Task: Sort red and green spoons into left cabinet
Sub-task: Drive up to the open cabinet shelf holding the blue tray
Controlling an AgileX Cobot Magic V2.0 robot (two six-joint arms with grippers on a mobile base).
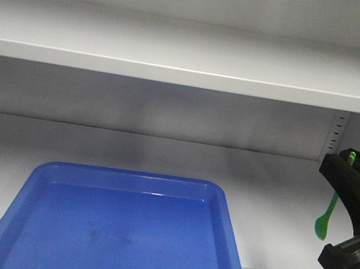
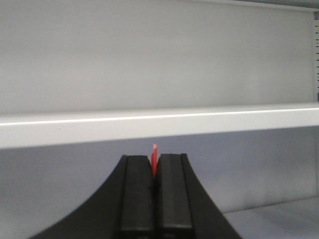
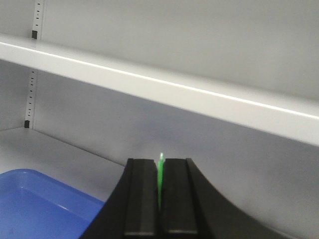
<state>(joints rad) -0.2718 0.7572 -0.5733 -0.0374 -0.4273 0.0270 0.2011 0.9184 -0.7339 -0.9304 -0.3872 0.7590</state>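
A thin bright green spoon (image 1: 325,214) with a small oval bowl hangs bowl-down, its handle pinched in the clenched right gripper (image 1: 354,215) to the right of the blue tray (image 1: 122,232), above the cabinet's lower shelf (image 1: 275,186). In the left wrist view, the left gripper (image 2: 155,174) is clamped on a red spoon (image 2: 154,158), a sliver poking up between the pads, below the upper shelf (image 2: 159,123).

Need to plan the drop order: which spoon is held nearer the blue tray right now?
The green spoon, pinched in the right gripper just right of the blue tray. The red spoon shows no tray nearby.
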